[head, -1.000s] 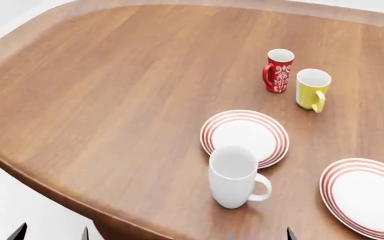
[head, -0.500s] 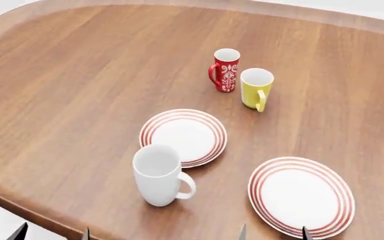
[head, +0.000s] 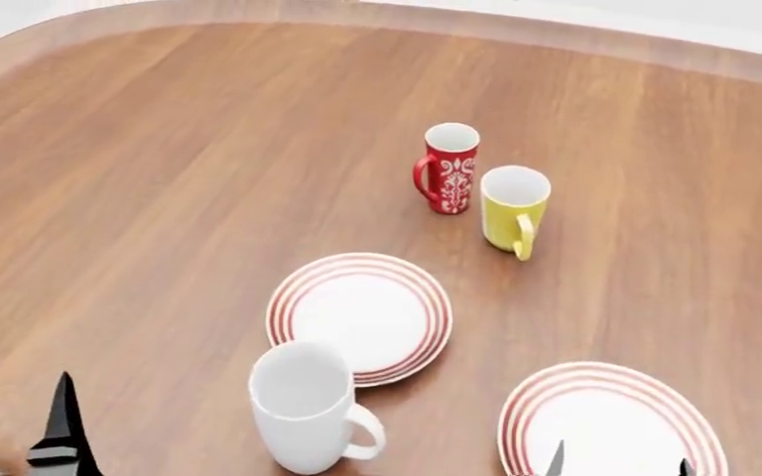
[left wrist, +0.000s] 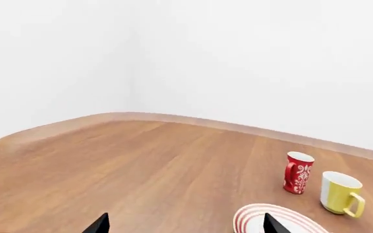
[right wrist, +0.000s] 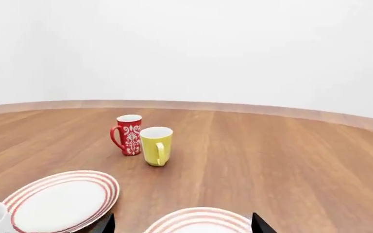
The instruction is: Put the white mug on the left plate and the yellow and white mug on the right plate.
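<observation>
Wood is filling most of my head view, a brown table (head: 156,149) with both plates and all three mugs on it, and nothing is being carried yet. The white mug (head: 305,407) is standing upright just beside the near edge of the left plate (head: 360,317), its handle pointing toward the right plate (head: 613,421), which is lying bare at the near right. The yellow mug (head: 514,210) is standing farther back, close beside a red mug (head: 448,167) and well apart from either plate. My left gripper (left wrist: 181,224) is showing only two dark tips with a wide gap between them, so I am judging it spread and empty; my right gripper (right wrist: 181,224) is looking the same, spread over the near rim of the right plate. I am treating the white mug as the step in hand, since it is nearest my left arm. To do it well, I am planning to come in on the side away from the handle, close on the wall below the rim, and lift straight up before crossing the plate's rim, so the base is not dragging the plate. For the yellow mug, I am minding the red one: approaching from the open side should be keeping me from knocking it.
</observation>
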